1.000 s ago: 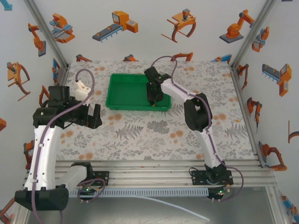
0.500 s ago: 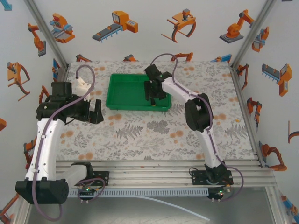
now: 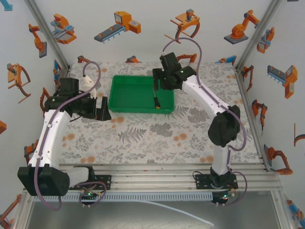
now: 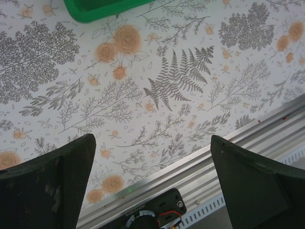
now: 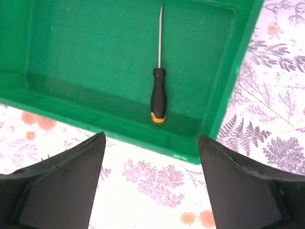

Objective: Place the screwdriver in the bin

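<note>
The left gripper [image 3: 101, 109] hovered over the floral-printed tablecloth [image 3: 143, 136] with its jaws set wide apart and nothing between them. In the left wrist view, the two black fingers [image 4: 47, 186] of the left gripper [image 4: 151, 143] framed bare cloth. Ahead of the fingertips and to their left, one corner of the shallow rectangular bright green plastic bin [image 4: 95, 9] was visible, well apart from the fingers. Below the right finger ran the ribbed aluminium rail [image 4: 267, 138] at the table edge, with a black mounting block [image 4: 152, 219] carrying thin wires between the two finger bases.

In the top view, the bin [image 3: 125, 93] sat flat on the cloth between the two grippers, just beside the left fingertips. The small slim screwdriver [image 3: 156, 98], with a thin silver metal shaft and a black-and-orange handle, lay inside the bin, flat on its floor close to the right-hand wall.

The right gripper [image 3: 161, 84] was positioned above the far right part of the bin. In the right wrist view, the right gripper [image 5: 151, 139] had its jaws spread wide, gripping nothing. The screwdriver [image 5: 158, 90] lay beyond the gap between the fingers [image 5: 243, 186], apart from both. Its orange handle tip rested nearest the fingertips, against the base of the bin [image 5: 71, 47] wall. Its shaft pointed straight away from them. Tablecloth [image 5: 157, 191] showed between the finger bases.
</note>
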Available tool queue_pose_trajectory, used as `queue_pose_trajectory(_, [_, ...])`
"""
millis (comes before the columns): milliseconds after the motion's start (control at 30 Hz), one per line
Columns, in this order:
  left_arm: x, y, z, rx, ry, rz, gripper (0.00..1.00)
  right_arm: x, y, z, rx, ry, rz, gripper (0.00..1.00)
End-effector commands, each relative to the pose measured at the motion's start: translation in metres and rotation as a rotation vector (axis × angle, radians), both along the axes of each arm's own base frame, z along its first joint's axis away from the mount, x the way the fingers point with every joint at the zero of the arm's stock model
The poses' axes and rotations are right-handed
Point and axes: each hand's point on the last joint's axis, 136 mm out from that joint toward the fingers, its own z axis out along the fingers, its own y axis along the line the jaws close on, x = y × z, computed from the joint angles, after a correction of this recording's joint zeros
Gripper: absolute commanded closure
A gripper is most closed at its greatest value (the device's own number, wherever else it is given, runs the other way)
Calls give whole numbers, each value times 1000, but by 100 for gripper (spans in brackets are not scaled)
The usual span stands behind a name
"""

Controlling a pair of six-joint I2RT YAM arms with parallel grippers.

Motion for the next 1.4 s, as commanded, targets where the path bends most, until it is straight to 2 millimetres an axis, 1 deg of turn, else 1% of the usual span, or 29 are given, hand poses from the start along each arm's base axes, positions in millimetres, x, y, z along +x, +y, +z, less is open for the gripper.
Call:
queue_pose_trajectory(0, [7, -13, 12, -43, -40, -44, 0, -10, -27, 14, 9, -42, -25, 23])
queue_pose_trajectory(133, [14, -20, 9, -40, -52, -66, 2, -32, -64, 17, 13, -83, -77, 18])
queue_pose_trajectory(267, [29, -21, 6, -24, -63, -26, 0, -56, -103, 6, -14, -121, -129, 16])
queue_pose_trajectory(333, [41, -17, 4, -10, -75, 24, 3, -68, -119, -1, -46, -157, -139, 14])
queue_pose_trajectory(500, [73, 6, -4, 53, -115, 216, 3, -97, -154, -8, -87, -229, -204, 12])
queue_pose_trajectory(567, [84, 14, -7, 76, -133, 282, 3, -107, -169, -10, -101, -261, -239, 8])
queue_pose_trajectory(633, [95, 24, -7, 99, -168, 348, 3, -116, -181, -14, -113, -279, -273, 6])
queue_pose_trajectory(733, [108, 39, -6, 138, -226, 427, 3, -126, -196, -15, -135, -302, -304, 5])
queue_pose_trajectory(800, [115, 51, -7, 175, -251, 481, 3, -132, -207, -15, -168, -332, -328, 3])
queue_pose_trajectory(833, [118, 58, -9, 190, -257, 509, 3, -134, -215, -13, -187, -359, -365, 1])
queue_pose_trajectory(867, [121, 65, -10, 195, -260, 537, 3, -135, -223, -13, -197, -384, -402, 1])
queue_pose_trajectory(967, [126, 91, -16, 155, -256, 648, 3, -139, -241, -14, -211, -468, -459, 1])
queue_pose_trajectory(1033, [127, 108, -22, 121, -267, 708, 3, -143, -256, -15, -244, -515, -509, 1])
queue_pose_trajectory(1067, [127, 112, -24, 117, -283, 720, 3, -143, -263, -16, -255, -528, -530, 1])
queue_pose_trajectory(1167, [127, 124, -30, 156, -368, 737, 3, -140, -283, -29, -260, -541, -589, 1])
queue_pose_trajectory(1233, [124, 128, -35, 163, -409, 742, 3, -134, -294, -42, -245, -535, -613, 1])
queue_pose_trajectory(1300, [121, 130, -44, 148, -421, 742, 3, -126, -303, -57, -233, -524, -630, 1])
queue_pose_trajectory(1367, [120, 127, -51, 132, -432, 720, 3, -117, -308, -75, -219, -509, -626, 1])
